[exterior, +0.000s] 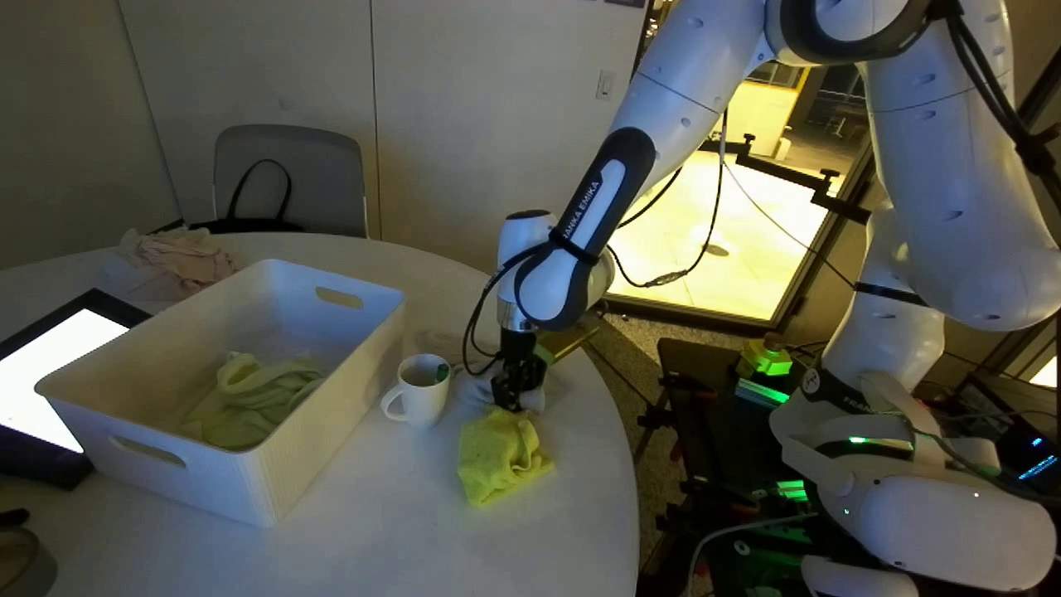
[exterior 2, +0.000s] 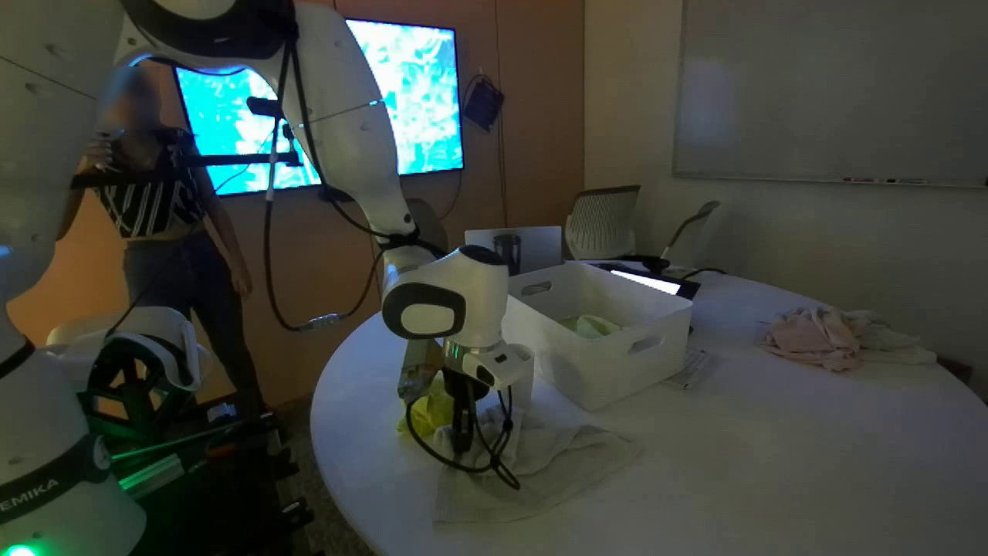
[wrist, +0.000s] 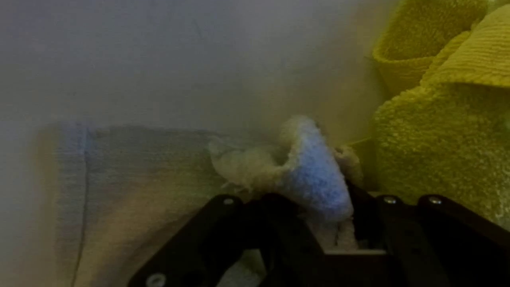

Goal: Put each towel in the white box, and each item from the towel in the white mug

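1. Gripper low over the table, fingertips pinching a raised fold of whitish cloth, as the wrist view shows; a yellow-green towel lies crumpled just beside them, not held.

2. In an exterior view, the white box has one pale green towel rumpled on its floor, and the white mug holds a small green item. I take that as one towel and at least one item done. Left, I judge: the crumpled towel and, if it counts, the whitish cloth; whether anything hides in their folds cannot be seen. The mug stands near the box, on the way there, so trailing fabric could knock it. A lit tablet lies just beside the box.

3. In an exterior view, whitish fabric spreads flat under the gripper; one piece or two, I cannot tell. A cable loops down over it and might snag. A pink cloth lies well apart, and a person stands back near a wall screen.
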Controlling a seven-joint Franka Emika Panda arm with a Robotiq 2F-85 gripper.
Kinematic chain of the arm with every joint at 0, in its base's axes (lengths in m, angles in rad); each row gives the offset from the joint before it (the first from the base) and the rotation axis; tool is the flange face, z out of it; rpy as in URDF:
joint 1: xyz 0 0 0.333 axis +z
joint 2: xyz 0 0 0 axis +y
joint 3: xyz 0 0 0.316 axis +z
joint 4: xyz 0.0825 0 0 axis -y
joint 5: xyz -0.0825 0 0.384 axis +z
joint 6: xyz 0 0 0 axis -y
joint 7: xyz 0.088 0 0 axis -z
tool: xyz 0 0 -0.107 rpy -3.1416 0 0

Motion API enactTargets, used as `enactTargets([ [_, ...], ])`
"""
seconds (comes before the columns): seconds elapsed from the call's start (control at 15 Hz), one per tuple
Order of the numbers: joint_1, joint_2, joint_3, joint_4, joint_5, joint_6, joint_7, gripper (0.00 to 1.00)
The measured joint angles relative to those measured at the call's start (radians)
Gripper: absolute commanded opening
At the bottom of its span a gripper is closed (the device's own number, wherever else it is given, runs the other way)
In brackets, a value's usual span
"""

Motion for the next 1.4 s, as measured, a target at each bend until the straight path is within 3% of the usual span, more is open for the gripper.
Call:
enactTargets([
  [0.33, 0.037, -0.06, -0.022, -0.036, -0.006, 0.068, 0.029, 0.1],
  [0.67, 0.123, -0.231, -0.095, -0.12, -0.078, 0.107, 0.1, 0.1],
  [1.07, 0.211, -0.442, -0.169, -0.181, -0.315, 0.1, 0.247, 0.1],
  [1.4, 0.214, -0.592, -0.16, -0.181, -0.537, 0.032, 0.449, 0.1],
])
